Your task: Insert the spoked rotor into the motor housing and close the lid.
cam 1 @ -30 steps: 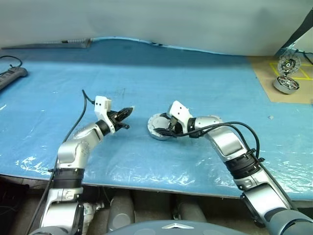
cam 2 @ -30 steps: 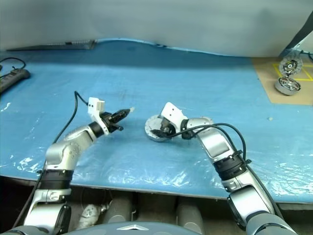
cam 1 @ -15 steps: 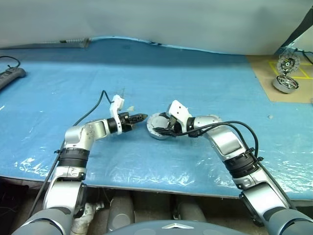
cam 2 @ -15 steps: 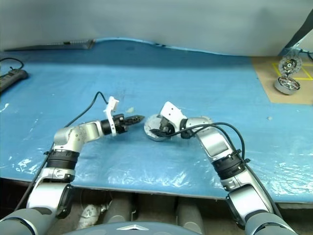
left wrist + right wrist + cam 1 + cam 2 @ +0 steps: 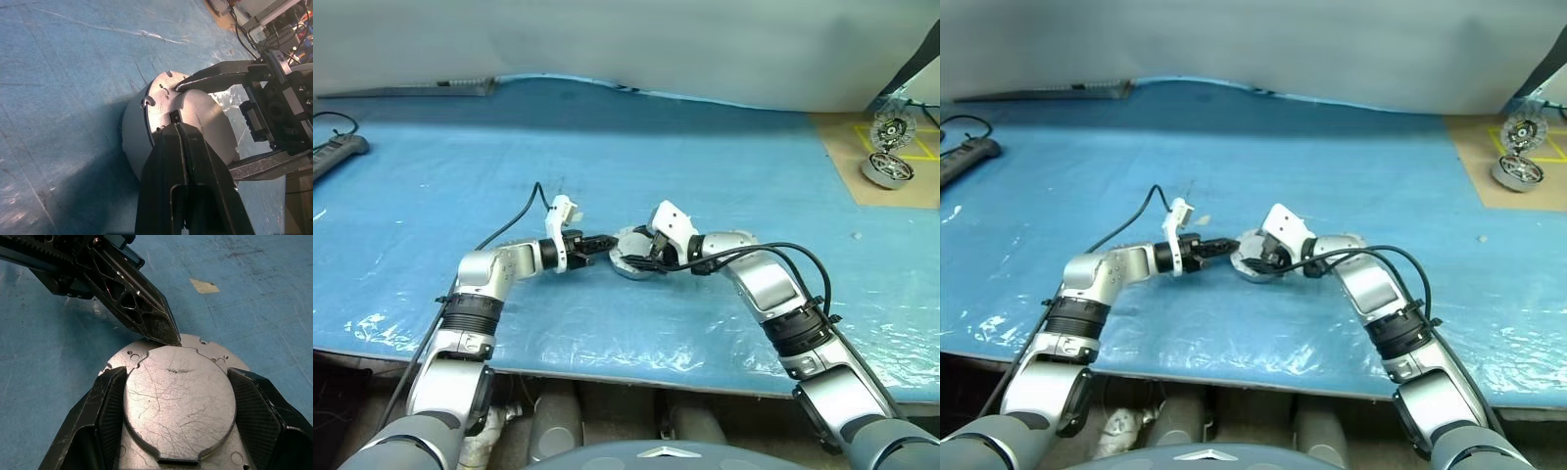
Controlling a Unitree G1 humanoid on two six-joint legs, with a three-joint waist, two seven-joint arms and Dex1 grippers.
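The housing (image 5: 628, 257) is set on the blue table (image 5: 724, 166), lid (image 5: 180, 396) down. It is straddled by the spread right gripper (image 5: 181, 404). The lid's edge is touched by the clenched left gripper (image 5: 168, 335).

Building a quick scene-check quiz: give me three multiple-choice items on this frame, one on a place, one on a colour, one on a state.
1. Where does the second motor sit?
A. on the tan board at the table's far right
B. beside the power strip
C. at the near table edge

2. What colour is the sheet covering the table?
A. green
B. blue
C. white

3. How does the lid stand?
A. propped upright
B. lying apart from the housing
C. shut flat on the motor housing

Key: 1 A, the second motor rests on the tan board. 2 B, the sheet is blue. 3 C, the lid lies flat on the motor housing, between the right pincer fingers, with the shut left pincer at its rim.
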